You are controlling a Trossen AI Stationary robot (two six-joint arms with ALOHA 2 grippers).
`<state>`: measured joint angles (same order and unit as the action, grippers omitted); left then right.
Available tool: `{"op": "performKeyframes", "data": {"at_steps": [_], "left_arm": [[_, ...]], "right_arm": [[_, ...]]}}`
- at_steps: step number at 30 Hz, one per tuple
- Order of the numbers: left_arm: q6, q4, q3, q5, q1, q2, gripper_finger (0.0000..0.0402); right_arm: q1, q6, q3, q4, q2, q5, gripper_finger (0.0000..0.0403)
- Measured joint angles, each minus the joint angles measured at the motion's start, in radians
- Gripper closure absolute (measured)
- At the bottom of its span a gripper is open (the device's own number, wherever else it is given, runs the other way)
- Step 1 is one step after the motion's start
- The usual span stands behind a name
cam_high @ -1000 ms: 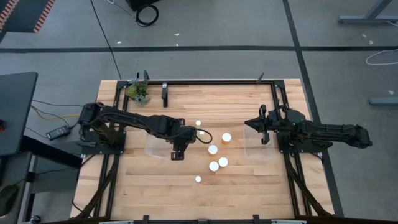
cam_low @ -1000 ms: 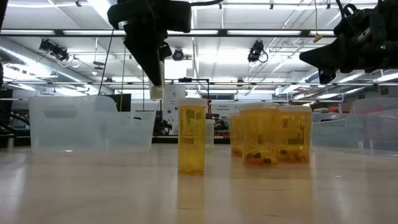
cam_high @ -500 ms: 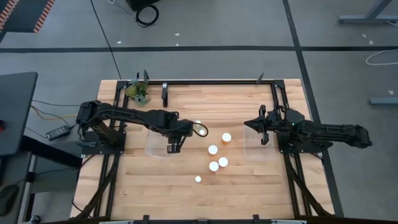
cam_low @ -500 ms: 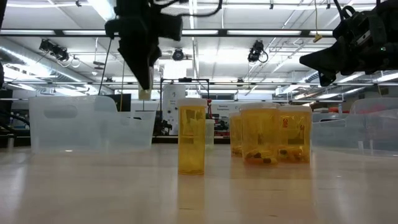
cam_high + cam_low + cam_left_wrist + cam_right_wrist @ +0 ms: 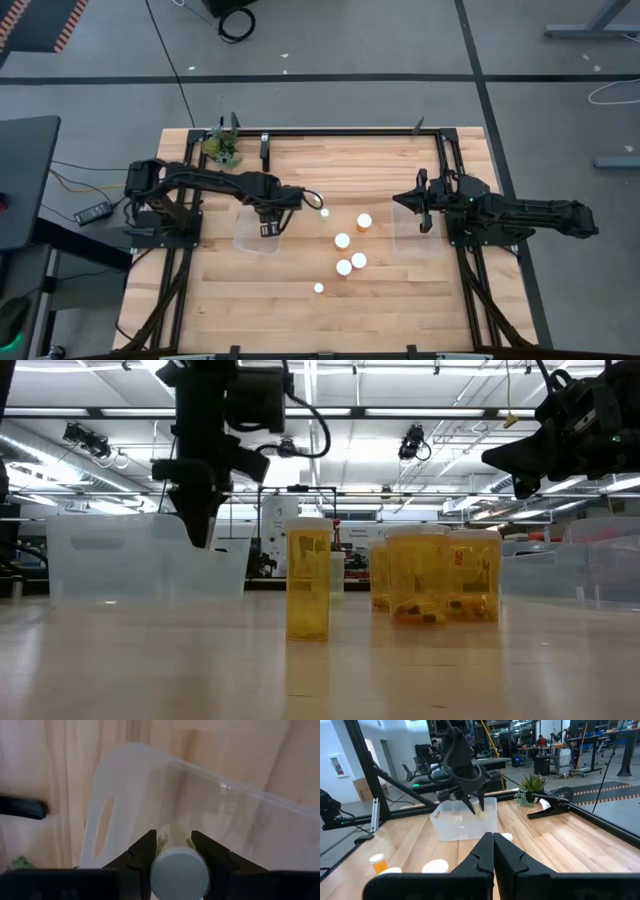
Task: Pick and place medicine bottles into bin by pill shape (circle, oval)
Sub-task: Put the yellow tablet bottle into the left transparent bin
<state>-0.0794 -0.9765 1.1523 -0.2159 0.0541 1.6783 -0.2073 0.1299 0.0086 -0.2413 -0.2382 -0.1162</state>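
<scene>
Left gripper [image 5: 265, 229] hung over the clear left bin [image 5: 243, 238], jaws clamped on a white-capped medicine bottle [image 5: 178, 868] held above the bin's interior; seven more bottles [image 5: 343, 241] stood mid-table; right gripper [image 5: 493, 851] hovered over the right bin [image 5: 412, 239], jaws pressed together, holding nothing.

No readable text anywhere. One medicine bottle [image 5: 468, 589] right of centre in the low view carries a small red mark, too small to make out.
</scene>
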Motion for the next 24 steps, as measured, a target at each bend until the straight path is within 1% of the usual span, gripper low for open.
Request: {"op": "performKeyframes", "data": {"at_steps": [7, 11, 20, 24], "left_arm": [[0.003, 0.091, -0.095, 0.001, 0.044, 0.001, 0.0274], [-0.019, 0.098, -0.129, 0.001, 0.067, 0.001, 0.028], [-0.105, 0.104, -0.147, -0.001, 0.09, 0.001, 0.0273], [-0.152, 0.115, -0.147, -0.001, 0.09, 0.001, 0.0277]], "right_arm": [[0.0, 0.0, 0.0, 0.0, 0.0, 0.0, 0.0393], [0.0, 0.0, 0.0, 0.0, 0.0, 0.0, 0.0393], [0.0, 0.0, 0.0, 0.0, 0.0, 0.0, 0.0393], [0.0, 0.0, 0.0, 0.0, 0.0, 0.0, 0.0393]]}}
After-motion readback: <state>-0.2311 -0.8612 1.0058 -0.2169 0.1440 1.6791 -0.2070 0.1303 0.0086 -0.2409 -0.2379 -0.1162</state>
